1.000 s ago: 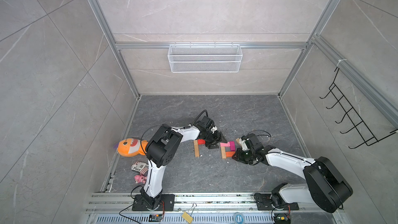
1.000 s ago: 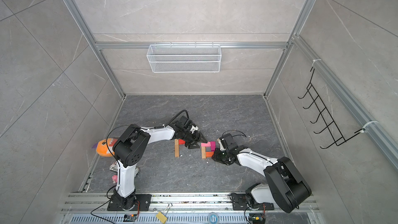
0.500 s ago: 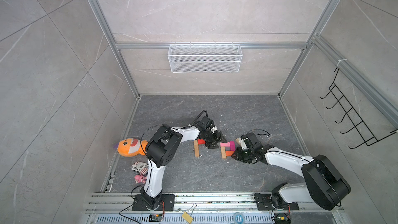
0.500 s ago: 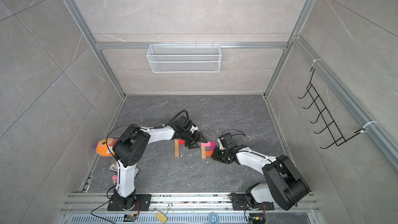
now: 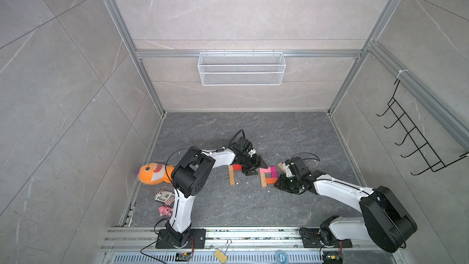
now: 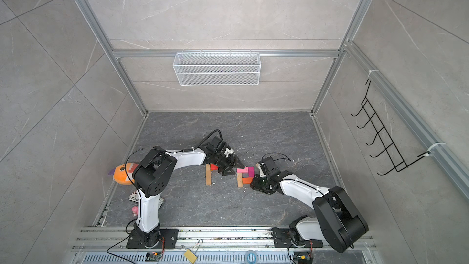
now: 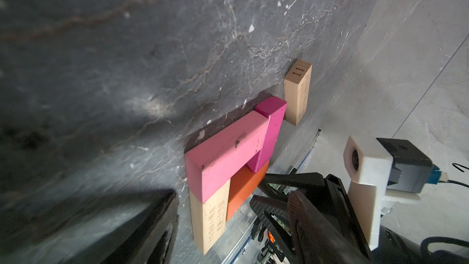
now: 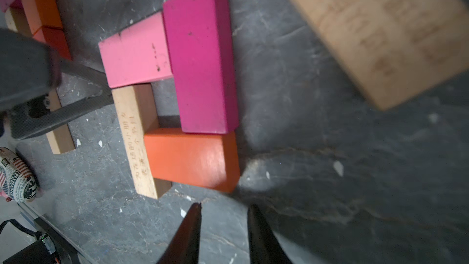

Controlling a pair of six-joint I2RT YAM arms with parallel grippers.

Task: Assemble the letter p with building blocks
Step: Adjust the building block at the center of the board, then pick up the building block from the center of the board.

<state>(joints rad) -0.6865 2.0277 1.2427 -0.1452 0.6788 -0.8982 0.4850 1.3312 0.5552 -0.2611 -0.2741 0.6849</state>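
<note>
Right wrist view | right tool (image 8: 224,209) stands apart, holds nothing, just beside the orange block (image 8: 190,158) | orange block, magenta block (image 8: 200,59), pink block (image 8: 134,52) and tan stem (image 8: 138,138) make a letter p (image 6: 239,181) flat on the desk (image 8: 304,148) | left tool (image 5: 256,168) stands apart, low over the second letter p (image 5: 231,177) | loose tan block (image 7: 297,92) near the magenta block

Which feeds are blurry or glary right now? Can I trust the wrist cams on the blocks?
Right wrist: loose tan block badly blurred, sheen on the orange block, magenta block sharp. Left wrist: pink block crisp, dark foreground smear. Both top views: sharp, evenly lit.
</note>
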